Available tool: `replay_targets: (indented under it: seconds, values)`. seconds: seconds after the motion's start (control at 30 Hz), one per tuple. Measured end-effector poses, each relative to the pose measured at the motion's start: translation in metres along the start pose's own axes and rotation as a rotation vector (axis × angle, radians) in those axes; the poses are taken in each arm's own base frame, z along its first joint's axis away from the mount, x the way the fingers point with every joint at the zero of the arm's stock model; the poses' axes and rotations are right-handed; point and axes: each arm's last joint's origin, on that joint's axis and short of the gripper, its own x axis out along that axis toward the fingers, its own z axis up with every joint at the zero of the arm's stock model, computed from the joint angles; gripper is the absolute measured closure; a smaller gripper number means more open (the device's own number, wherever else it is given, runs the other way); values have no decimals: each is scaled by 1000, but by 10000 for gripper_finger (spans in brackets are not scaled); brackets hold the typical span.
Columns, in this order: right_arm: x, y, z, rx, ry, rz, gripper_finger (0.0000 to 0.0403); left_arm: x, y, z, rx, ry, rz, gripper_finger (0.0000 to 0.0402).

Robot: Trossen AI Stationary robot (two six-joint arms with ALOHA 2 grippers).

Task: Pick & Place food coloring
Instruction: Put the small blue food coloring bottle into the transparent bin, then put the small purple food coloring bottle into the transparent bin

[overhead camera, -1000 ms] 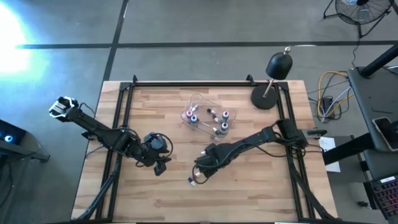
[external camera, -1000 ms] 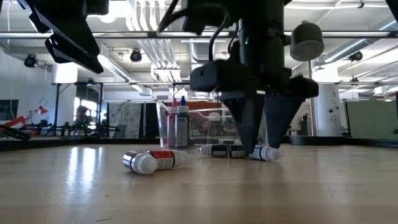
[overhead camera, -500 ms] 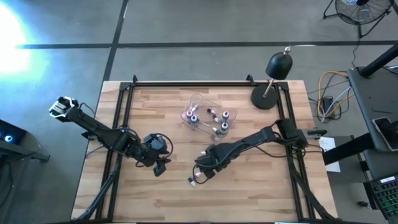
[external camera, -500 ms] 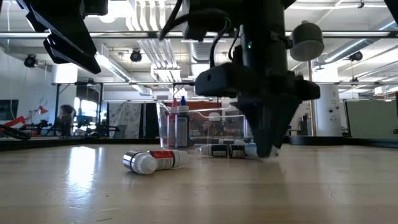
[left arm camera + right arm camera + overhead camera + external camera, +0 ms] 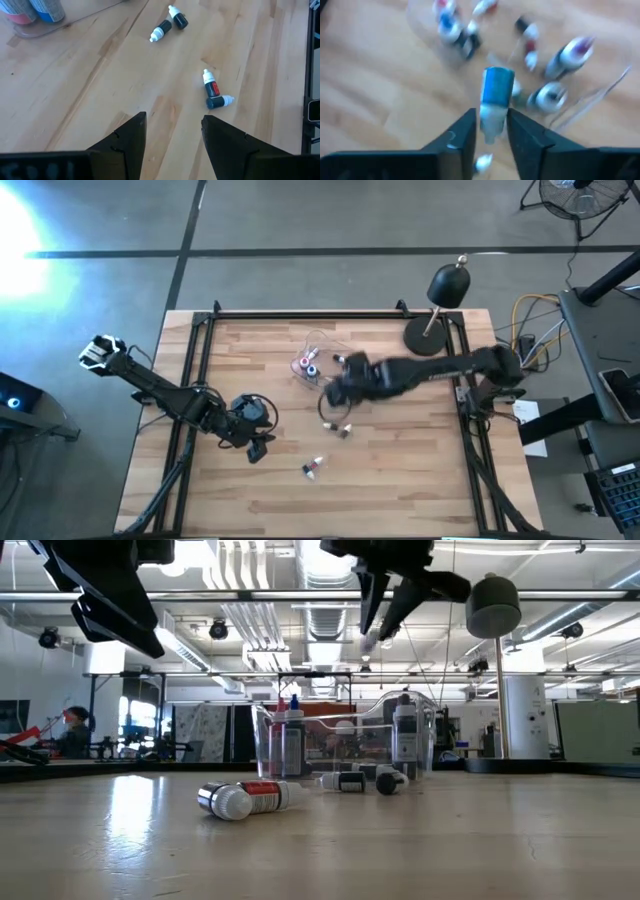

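Blue-labelled food coloring bottle sat clenched in my right gripper, raised above the table over the clear plastic tray, toward twelve o'clock from the table's centre. More bottles stood in that tray. Two loose pairs lay on the wood, one just at the tray's six o'clock, the other farther toward six. My left gripper waited spread apart at eight o'clock.

right wrist view blurred, tray bottles' cap colours unclear
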Motion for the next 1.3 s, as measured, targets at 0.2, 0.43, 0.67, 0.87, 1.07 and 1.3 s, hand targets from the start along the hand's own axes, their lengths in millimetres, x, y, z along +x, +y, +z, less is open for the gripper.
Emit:
replay_targets:
  seconds: [0.2,0.43,0.67,0.87,1.07,1.3]
  values:
    - [-11,-19,38,10,-47,28,210,0,0,0,-11,-3,-4,236]
    - [-23,-5,0,-202,84,118,170,6,-3,0,-33,-2,-3,236]
    - [-22,4,-77,-176,354,65,174,33,-21,1,12,14,-131,236]
    - [-26,8,-132,-228,405,48,174,52,-35,3,204,32,-151,236]
    - [-28,4,-168,-376,455,43,175,64,-51,2,428,36,-171,236]
    - [-25,-7,-189,-550,442,30,175,94,-63,-14,857,11,-214,236]
